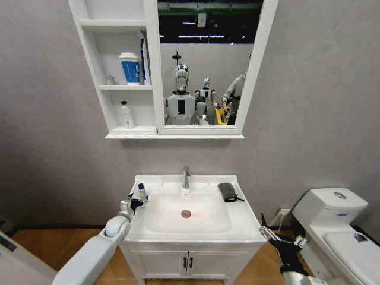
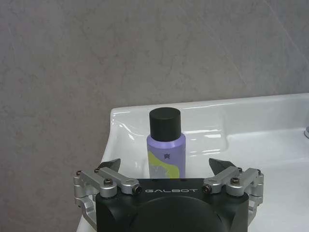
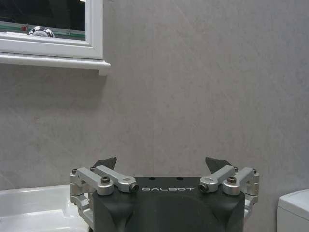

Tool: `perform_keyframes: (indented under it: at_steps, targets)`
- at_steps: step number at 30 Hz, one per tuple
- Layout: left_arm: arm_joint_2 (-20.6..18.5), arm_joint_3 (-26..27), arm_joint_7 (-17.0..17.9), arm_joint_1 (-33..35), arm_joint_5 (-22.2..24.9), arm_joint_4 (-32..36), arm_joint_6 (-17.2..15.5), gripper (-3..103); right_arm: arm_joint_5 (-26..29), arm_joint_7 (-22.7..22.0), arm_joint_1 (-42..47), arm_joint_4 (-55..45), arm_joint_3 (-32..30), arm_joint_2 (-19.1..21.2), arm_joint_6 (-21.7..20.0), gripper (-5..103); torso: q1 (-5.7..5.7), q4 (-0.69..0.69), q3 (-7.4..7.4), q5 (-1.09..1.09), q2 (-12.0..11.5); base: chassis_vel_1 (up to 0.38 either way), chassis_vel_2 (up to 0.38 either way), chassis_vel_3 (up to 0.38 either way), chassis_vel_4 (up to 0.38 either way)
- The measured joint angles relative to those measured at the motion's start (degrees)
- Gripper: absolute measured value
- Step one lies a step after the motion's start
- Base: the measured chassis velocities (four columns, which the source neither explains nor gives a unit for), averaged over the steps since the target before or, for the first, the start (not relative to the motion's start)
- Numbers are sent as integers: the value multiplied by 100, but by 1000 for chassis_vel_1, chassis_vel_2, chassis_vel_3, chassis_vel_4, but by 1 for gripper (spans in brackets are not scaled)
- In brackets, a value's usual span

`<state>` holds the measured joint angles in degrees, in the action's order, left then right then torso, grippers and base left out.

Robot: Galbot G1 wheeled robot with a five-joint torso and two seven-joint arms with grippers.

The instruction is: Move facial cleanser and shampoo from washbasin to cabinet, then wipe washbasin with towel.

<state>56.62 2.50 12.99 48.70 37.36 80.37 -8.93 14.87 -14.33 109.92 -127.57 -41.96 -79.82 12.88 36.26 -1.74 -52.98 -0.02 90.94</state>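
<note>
while wide open, left gripper point(image 2: 165, 166) flanks lilac bottle point(image 2: 165, 145)

You see the washbasin point(image 1: 243, 224) at lower centre of the head view, a bottle point(image 1: 142, 191) on its left rim, the towel point(image 1: 227, 192) on its right rim, the cabinet point(image 1: 95, 89) at upper left, the toilet point(image 1: 332, 208) at lower right.

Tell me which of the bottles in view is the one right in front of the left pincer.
The purple bottle with the black cap, standing on the washbasin rim's left corner, between the open left pincer fingertips. The other bottles stand up on the cabinet shelves.
</note>
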Motion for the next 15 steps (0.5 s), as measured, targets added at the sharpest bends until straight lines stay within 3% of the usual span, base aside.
perform_keyframes:
  at_steps: [5, 8, 10, 13, 15]
  targets:
    - [129, -104, -9, -225, -48, -236, -48, 100, -1, -2, 5, 9, -8, 2, -2, 100, 0, -1, 0, 0, 0, 0, 0, 0, 0]
    - [179, -178, -74, -319, -64, -373, -71, 85, 34, -14, -3, 19, -67, 12, -6, 100, 0, 0, 0, -1, 0, 0, 0, 0, 0]
    - [186, -187, -81, -328, -64, -389, -72, 85, 44, -15, -5, 22, -81, 14, -7, 100, 0, 0, 0, -1, 0, 0, 0, 0, 0]
    - [190, -197, -133, -328, -49, -391, -79, 68, 54, -16, -31, 81, -92, 8, -7, 100, 0, 0, 0, -1, 0, 0, 0, 0, 0]
    - [190, -196, -154, -320, -39, -391, -80, 63, 46, -16, -51, 118, -80, -3, -7, 100, 0, 0, 0, -1, 0, 0, 0, 0, 0]
